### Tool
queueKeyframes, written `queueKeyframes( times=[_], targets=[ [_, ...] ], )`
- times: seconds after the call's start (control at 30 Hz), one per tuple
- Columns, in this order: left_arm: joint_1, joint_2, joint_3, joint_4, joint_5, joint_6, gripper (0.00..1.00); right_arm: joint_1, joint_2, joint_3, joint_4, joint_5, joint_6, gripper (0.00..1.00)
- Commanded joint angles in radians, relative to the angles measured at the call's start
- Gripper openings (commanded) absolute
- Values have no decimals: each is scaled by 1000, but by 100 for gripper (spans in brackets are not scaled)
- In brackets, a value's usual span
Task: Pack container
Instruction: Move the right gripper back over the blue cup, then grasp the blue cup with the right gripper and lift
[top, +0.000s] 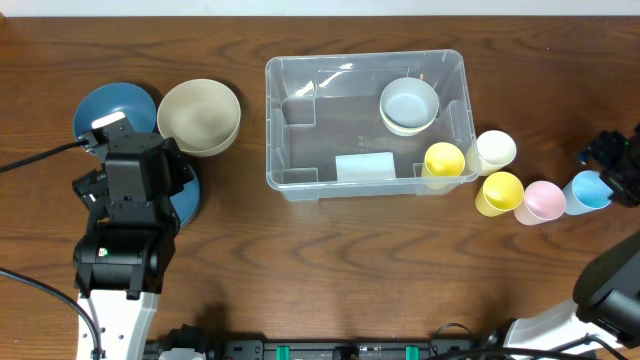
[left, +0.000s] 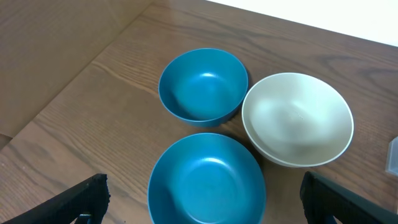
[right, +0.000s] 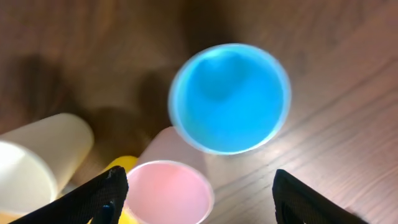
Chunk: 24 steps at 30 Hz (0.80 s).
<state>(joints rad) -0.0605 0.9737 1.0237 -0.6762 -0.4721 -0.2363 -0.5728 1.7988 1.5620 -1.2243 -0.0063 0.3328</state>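
Two pincers, both released and empty: left pincer (left: 202, 186) hangs spread over the near blue bowl (left: 206, 177), right pincer (right: 199, 179) over the blue cup (right: 229, 98), each apparently lined up for a pick, with the container (top: 340, 125) midway between them on the tabletop (top: 330, 260), reachable from either side.

The clear container (top: 292, 140) holds a pale blue bowl (top: 409, 103) toward its two o'clock corner; cream cup (top: 492, 150), pink cup (top: 541, 201) and blue cup (top: 588, 190) stand outside at four o'clock.
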Motion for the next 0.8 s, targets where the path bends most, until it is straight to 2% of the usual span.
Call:
queueKeyframes(
  times=[0.0,0.17,0.3,0.57,0.77],
  targets=[
    [5,1,22,0,-19,-9,98,-34,-13,-6,25,-38,-6,74],
    [5,1,22,0,-19,-9,98,-34,-13,-10,64,-37,-18,68],
    [5,1,22,0,-19,-9,98,-39,-13,-21,65,45,23,65],
    [5,1,22,0,-19,-9,98,-108,-13,-71,51,85,48,65],
    [5,1,22,0,-19,-9,98,-141,-13,-172,115,72,48,65]
  ],
)
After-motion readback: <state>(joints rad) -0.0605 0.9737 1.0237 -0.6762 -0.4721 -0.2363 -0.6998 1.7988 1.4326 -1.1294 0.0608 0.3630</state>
